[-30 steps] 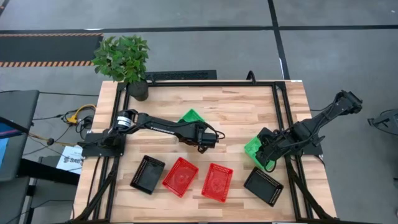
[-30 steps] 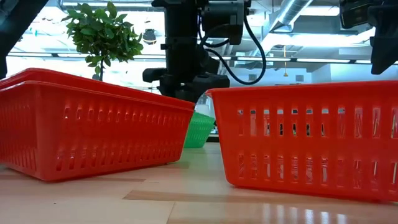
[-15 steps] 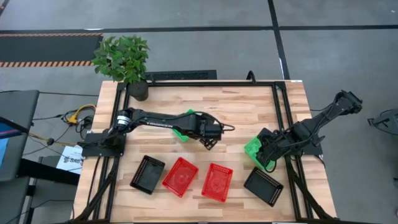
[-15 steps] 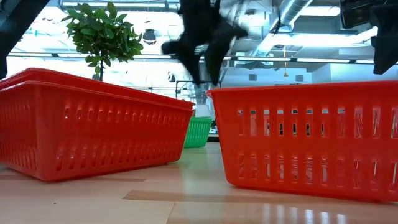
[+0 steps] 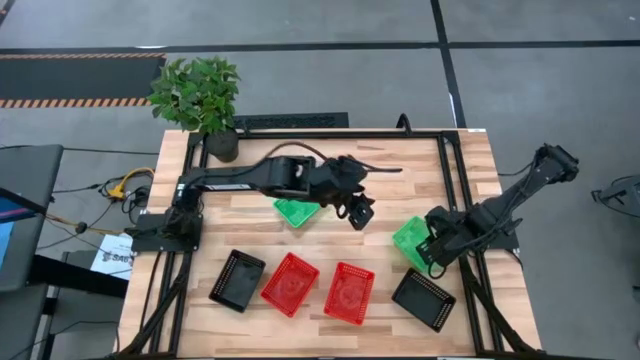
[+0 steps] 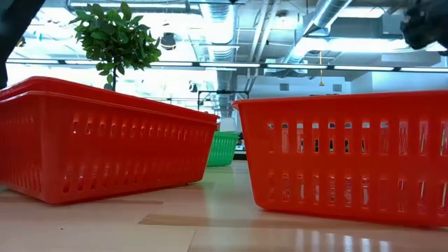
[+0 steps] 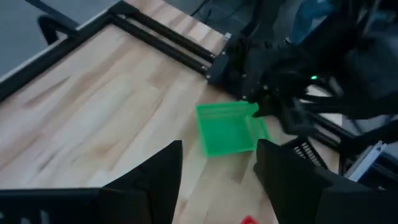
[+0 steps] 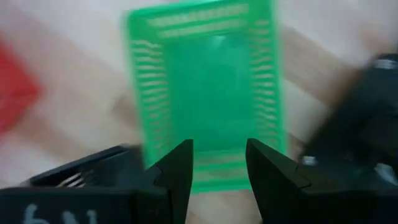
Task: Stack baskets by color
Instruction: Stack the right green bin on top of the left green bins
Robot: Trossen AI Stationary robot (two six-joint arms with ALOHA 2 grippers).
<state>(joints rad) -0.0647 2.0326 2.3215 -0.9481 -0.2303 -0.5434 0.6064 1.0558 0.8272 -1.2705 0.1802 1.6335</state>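
High view: the left pincer [image 5: 362, 213] is hanging spread and empty over mid-bench, just right of one green basket [image 5: 296, 212]. The right pincer [image 5: 432, 250] is hovering empty above another green basket [image 5: 410, 240] at the bench [image 5: 400, 180] right side.

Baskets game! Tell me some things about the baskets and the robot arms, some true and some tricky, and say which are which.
1. Two red baskets sit side by side near the front edge. True.
2. The left gripper holds a green basket. False: it is open and empty, with a green basket on the table next to it.
3. The right gripper is at the other green basket. True.
4. All the black baskets are stacked. False: one black basket lies left of the red ones, another right.
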